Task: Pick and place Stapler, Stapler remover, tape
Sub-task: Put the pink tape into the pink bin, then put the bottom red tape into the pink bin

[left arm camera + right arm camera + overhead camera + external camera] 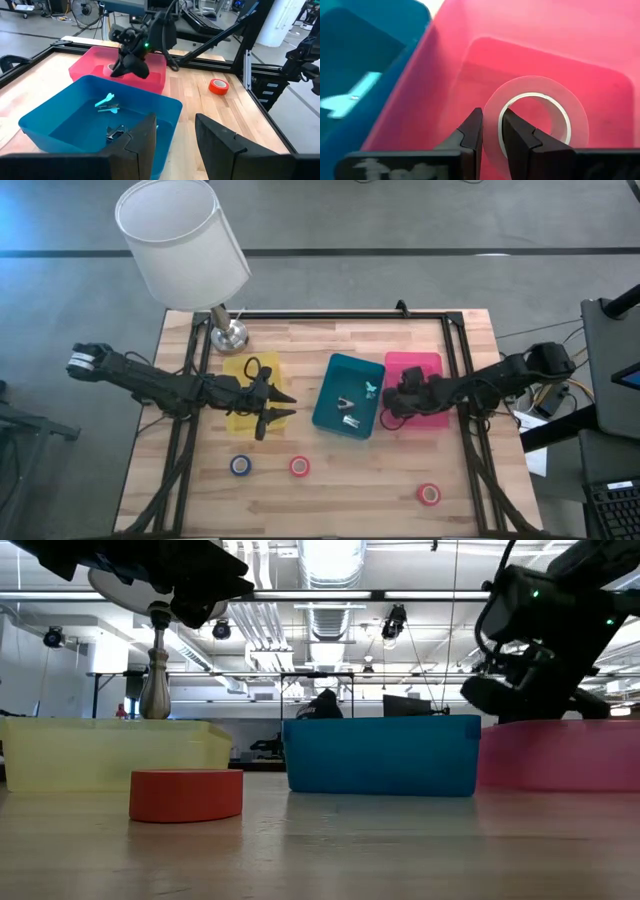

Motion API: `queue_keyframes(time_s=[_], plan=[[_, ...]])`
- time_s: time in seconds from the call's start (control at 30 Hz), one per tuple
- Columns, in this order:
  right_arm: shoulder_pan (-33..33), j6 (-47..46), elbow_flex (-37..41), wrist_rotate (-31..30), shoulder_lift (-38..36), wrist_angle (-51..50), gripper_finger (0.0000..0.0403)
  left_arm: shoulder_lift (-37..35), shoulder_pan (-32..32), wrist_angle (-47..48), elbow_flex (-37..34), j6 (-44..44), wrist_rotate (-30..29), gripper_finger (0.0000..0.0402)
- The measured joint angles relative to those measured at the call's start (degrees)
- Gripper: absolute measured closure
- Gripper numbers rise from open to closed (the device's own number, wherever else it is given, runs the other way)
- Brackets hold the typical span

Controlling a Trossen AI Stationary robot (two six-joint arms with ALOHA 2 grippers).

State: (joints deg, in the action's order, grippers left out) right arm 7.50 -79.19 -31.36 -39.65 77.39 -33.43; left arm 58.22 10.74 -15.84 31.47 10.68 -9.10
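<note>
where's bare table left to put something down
Free: the wood between the red roll and the far-right red roll, and the strip behind the blue tray. Crowded: the row of trays mid-table, with both pincers there.

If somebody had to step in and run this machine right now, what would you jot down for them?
Right tool: inside the pink tray, fingers closed on the rim of a clear tape roll, not yet let go.
Left tool: open and empty, hovering by the yellow tray.
Yellow tray shows no item in it.
Blue tray holds two small metal pieces and a light blue piece.
Still on the table: blue roll, red roll, another red roll.
Left: release the clear roll, then collect those three.
</note>
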Motion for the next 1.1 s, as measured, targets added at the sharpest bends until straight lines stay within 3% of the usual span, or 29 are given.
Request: queue_keyframes(time_s=[0.27, 0.77, 1.1], plan=[[-2.2, 2.5, -1.0, 6.3, 3.7, 1.0, 0.0349, 0.0, 0.0, 0.0, 0.0, 0.1, 0.0, 0.0261], [-2.5, 7.4, -2.2, 6.7, 3.7, 0.9, 0.0347, 0.0, 0.0, 0.0, 0.0, 0.1, 0.0, 0.0261], [-2.4, 7.9, -2.2, 6.6, 3.7, 1.0, 0.0288, 0.0, 0.0, 0.0, 0.0, 0.1, 0.0, 0.0261]])
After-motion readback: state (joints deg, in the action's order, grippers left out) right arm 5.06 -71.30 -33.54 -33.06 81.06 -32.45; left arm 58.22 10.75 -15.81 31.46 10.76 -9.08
